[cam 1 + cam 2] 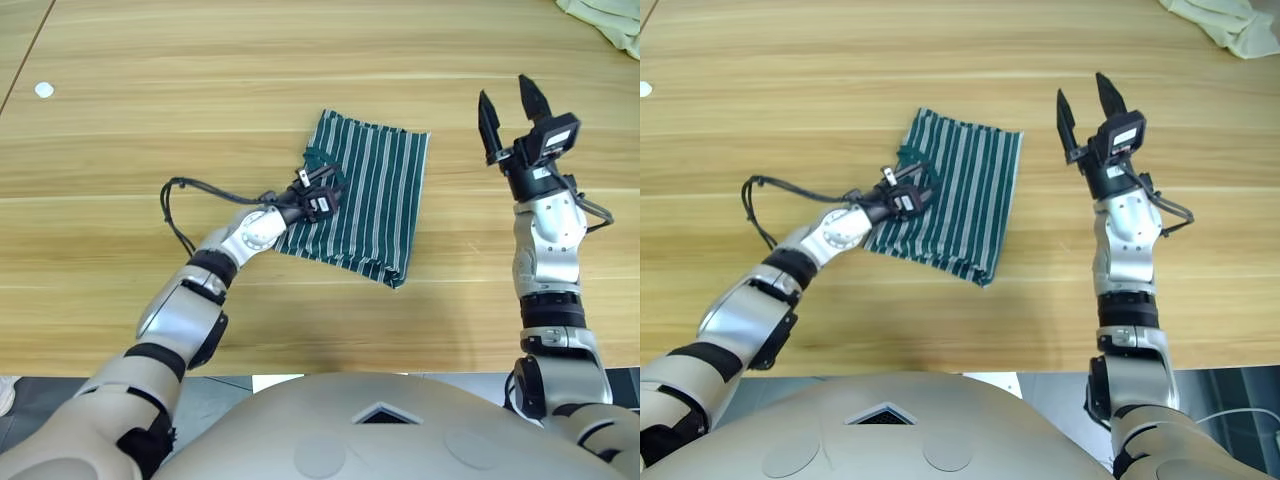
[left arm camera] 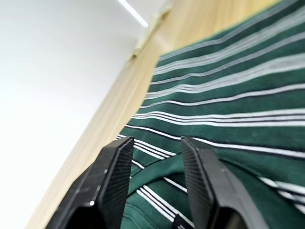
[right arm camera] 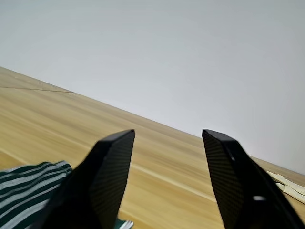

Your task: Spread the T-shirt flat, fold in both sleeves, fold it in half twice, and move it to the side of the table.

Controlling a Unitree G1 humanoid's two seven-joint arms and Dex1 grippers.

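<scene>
Two arms frame a folded T-shirt of dark green cloth with thin white stripes (image 1: 375, 195), which lies on a light wooden table (image 1: 200, 60) with a plank grain. We see the garment near the middle of the table, reduced to a compact, roughly rectangular packet. Its stripes run from the far edge toward the robot, and the whole packet is turned slightly askew to the table's planks. At the near right corner the stacked layers show as a thick edge.

The left gripper (image 1: 328, 192) rests low on the shirt's left border, touching the fabric, and a small bunch of cloth stands up just beyond it. From the left wrist view we note striped fabric directly beneath and ahead of this gripper; whether its jaws actually pinch the cloth we cannot tell.

The right gripper (image 1: 505, 95) is held up above the table, to the right of the shirt and apart from it. Its jaws are spread wide and hold nothing.

Two further items lie well apart from the shirt: a crumpled pale cream cloth (image 1: 605, 20) at the far right corner, and a small white round spot (image 1: 44, 90) at the far left.
</scene>
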